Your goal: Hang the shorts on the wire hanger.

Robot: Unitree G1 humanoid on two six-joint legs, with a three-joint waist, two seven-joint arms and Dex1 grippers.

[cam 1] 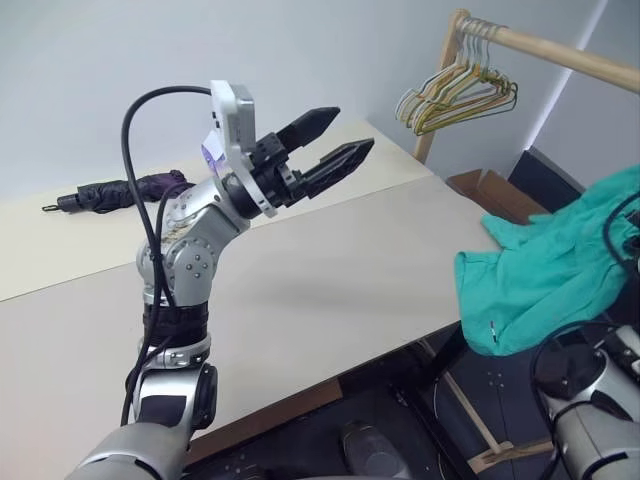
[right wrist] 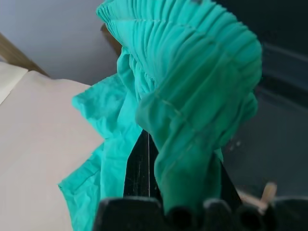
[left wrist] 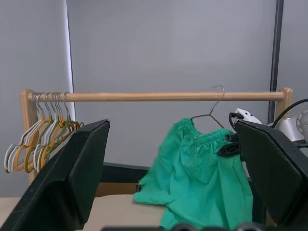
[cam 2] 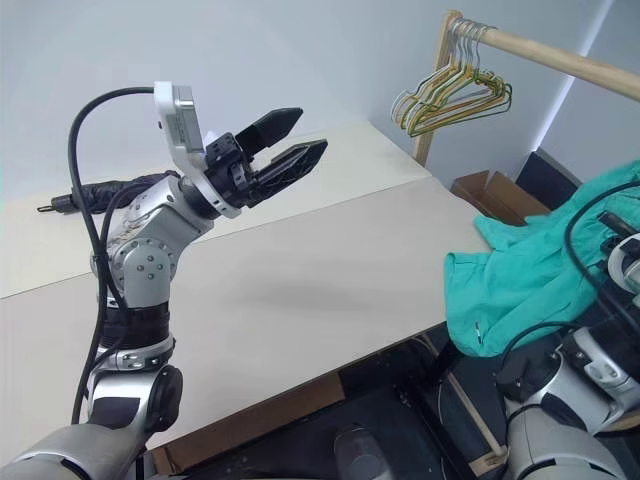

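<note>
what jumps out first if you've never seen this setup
The teal shorts, bunched in the shut right claw and trailing off the table's right edge. Next, the left claw, raised over the table with its jaws wide open. Behind, a wooden rail carries bunched hangers and one wire hanger.

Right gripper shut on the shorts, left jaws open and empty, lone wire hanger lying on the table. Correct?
Not quite. The wire hanger isn't on the table; the left wrist view shows it hooked on the wooden rail. The rest holds: right gripper shut on the shorts, left gripper open and empty.
</note>
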